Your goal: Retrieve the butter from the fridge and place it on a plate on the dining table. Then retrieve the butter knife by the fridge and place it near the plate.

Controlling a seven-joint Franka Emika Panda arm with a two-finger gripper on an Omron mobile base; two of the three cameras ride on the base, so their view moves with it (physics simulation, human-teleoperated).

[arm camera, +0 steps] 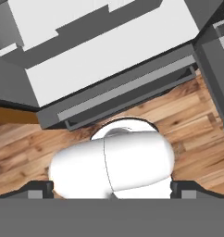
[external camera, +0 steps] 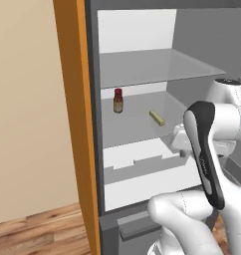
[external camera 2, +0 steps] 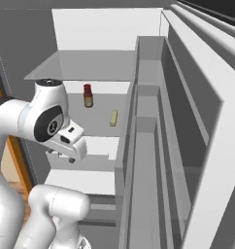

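End effector (arm camera: pixel 112 190): fingers spread to full width, nothing between them; in the hand view the two dark fingertips (arm camera: pixel 39 190) stand far apart at the lower left and lower right, pointing down toward the wooden floor (arm camera: pixel 192 115) in front of the fridge.
Hand position: in the right base view the white hand hangs below the wrist joint, in front of the fridge's lower shelves, well apart from the butter.
Fridge (external camera: pixel 137 30): door swung open, white interior and glass shelves exposed; the door's inner bins (external camera 2: pixel 148 146) run along the right side of the right base view.
Butter (external camera: pixel 157 117): small pale-yellow stick lying flat on the middle glass shelf (external camera: pixel 137 127), toward the right side of that shelf, angled a little; also seen in the right base view (external camera 2: pixel 113 117).
Bottle (external camera: pixel 118 100): small brown bottle with a red cap, upright on the same shelf, to the left of the butter and farther back, apart from it.
Upper shelf (external camera: pixel 157 67): glass, above the butter's shelf.
Lower area: white stepped drawers (external camera: pixel 142 157) beneath the butter's shelf; grey bottom edge of the fridge with a bar (arm camera: pixel 127 95) seen in the hand view just above the floor.
Side panel (external camera: pixel 75 99): orange wooden panel to the left of the fridge opening.
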